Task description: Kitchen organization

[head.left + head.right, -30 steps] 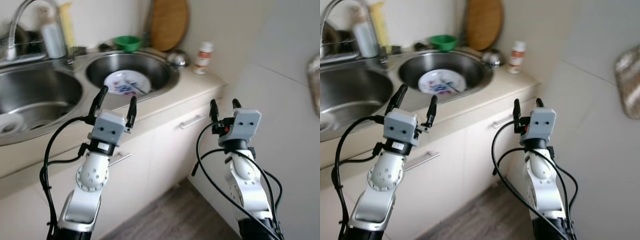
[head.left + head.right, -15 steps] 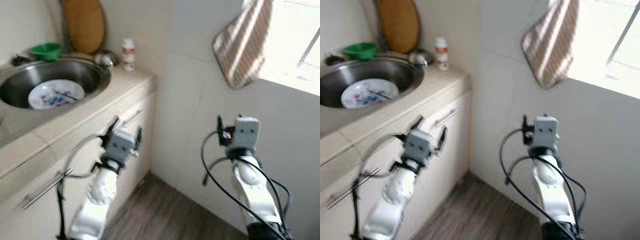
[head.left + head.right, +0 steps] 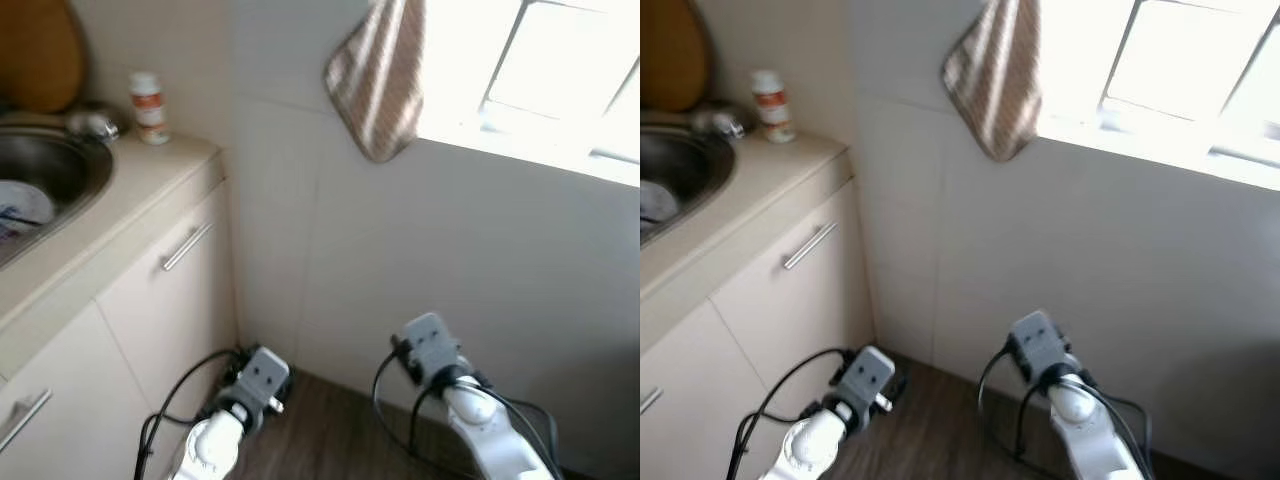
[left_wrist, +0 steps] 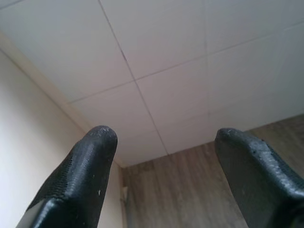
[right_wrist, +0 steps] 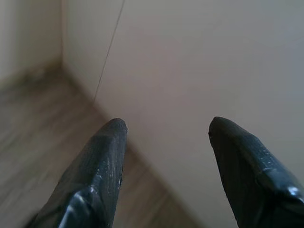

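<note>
Both arms were carried low, in front of the body, with nothing held. The left gripper (image 4: 164, 142) was spread wide, its two black fingers (image 4: 83, 171) framing bare wall tile and wood-look floor. The right gripper (image 5: 166, 133) was likewise spread, pointed at the foot of a plain wall. Such a lowered, empty posture was judged to suit walking or turning rather than reaching.

The task's things lay at about ten o'clock in the head views. A patterned plate (image 3: 15, 207) rested in the steel sink (image 3: 60, 165), only partly in frame. A small white bottle with an orange label (image 3: 148, 96) stood at the back corner of the countertop (image 3: 120, 195), just beside a small metal object that was too blurred to name. A wooden cutting board (image 3: 35, 50) leaned against the wall behind the sink.

At twelve o'clock a striped cloth (image 3: 380, 75) hung just left of a bright window (image 3: 540, 70). The cabinet door with its bar handle (image 3: 187, 246) closed the left side. Ahead, the tiled wall (image 3: 400, 260) met the floor (image 3: 330, 430) in a tight corner, so little open room was judged to remain forward; free space appeared to lie toward three o'clock.
</note>
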Tool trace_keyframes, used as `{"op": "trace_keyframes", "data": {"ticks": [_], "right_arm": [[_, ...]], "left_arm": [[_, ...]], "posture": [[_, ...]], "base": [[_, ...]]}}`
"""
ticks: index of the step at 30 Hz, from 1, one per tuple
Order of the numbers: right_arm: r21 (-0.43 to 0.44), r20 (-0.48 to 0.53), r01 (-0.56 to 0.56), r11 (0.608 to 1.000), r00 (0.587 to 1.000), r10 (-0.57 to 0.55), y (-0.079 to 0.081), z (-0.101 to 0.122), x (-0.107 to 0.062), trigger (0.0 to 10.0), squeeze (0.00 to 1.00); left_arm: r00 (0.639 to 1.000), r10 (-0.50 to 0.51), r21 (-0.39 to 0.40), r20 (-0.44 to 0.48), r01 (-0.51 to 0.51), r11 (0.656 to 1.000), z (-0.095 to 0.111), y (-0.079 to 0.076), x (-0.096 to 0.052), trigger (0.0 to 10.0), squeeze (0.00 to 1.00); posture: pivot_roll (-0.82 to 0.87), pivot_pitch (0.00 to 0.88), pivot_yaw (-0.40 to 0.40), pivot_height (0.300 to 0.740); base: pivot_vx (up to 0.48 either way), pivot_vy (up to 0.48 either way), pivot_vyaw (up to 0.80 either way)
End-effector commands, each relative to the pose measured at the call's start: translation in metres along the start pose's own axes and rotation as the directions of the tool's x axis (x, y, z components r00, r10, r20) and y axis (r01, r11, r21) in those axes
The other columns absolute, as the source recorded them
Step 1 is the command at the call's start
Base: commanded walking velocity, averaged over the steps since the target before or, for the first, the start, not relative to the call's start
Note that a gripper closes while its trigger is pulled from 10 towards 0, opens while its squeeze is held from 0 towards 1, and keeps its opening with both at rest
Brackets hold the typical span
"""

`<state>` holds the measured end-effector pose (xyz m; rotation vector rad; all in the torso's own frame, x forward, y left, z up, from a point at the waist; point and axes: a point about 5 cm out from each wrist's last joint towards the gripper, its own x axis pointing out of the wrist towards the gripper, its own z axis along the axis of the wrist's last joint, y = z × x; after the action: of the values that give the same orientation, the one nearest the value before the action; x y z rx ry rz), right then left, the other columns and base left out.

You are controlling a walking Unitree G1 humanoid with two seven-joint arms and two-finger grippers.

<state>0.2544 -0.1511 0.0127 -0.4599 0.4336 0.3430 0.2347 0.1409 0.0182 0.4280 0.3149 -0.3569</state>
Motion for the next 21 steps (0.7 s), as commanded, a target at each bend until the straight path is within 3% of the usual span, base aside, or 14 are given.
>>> {"op": "trace_keyframes", "data": {"ticks": [1, 12, 16, 21], "right_arm": [[-0.011, -0.009, 0.021, 1.0, 1.0, -0.021, -0.0112, 0.0017, 0.0018, 10.0, 0.0], [0.016, 0.011, -0.003, 1.0, 1.0, 0.002, -0.0126, 0.0051, 0.0091, 10.0, 0.0], [0.045, 0.067, -0.008, 0.999, 0.998, 0.005, -0.0127, 0.0108, 0.0096, 10.0, 0.0], [0.029, 0.066, -0.014, 0.999, 0.998, 0.012, -0.0092, 0.0105, 0.0106, 10.0, 0.0]], "left_arm": [[1.0, -0.005, -0.004, 0.01, 0.006, 1.0, 0.0059, -0.0018, 0.0052, 10.0, 0.0], [1.0, 0.003, -0.003, 0.006, -0.003, 1.0, 0.0026, -0.0014, 0.0107, 10.0, 0.0], [1.0, 0.002, -0.001, 0.007, -0.002, 1.0, 0.0021, -0.001, 0.0114, 10.0, 0.0], [1.0, -0.009, 0.001, 0.002, 0.009, 1.0, 0.0002, -0.0015, 0.0129, 10.0, 0.0]], "posture": [[0.05, 0.0, -0.059, 0.74], [0.05, 0.0, -0.054, 0.74], [0.04, 0.0, -0.047, 0.74], [0.03, 0.0, -0.031, 0.74]], "base": [[0.0, 0.0, -0.79], [0.0, 0.0, -0.79], [0.0, 0.0, -0.79], [0.0, 0.0, 0.0]]}}
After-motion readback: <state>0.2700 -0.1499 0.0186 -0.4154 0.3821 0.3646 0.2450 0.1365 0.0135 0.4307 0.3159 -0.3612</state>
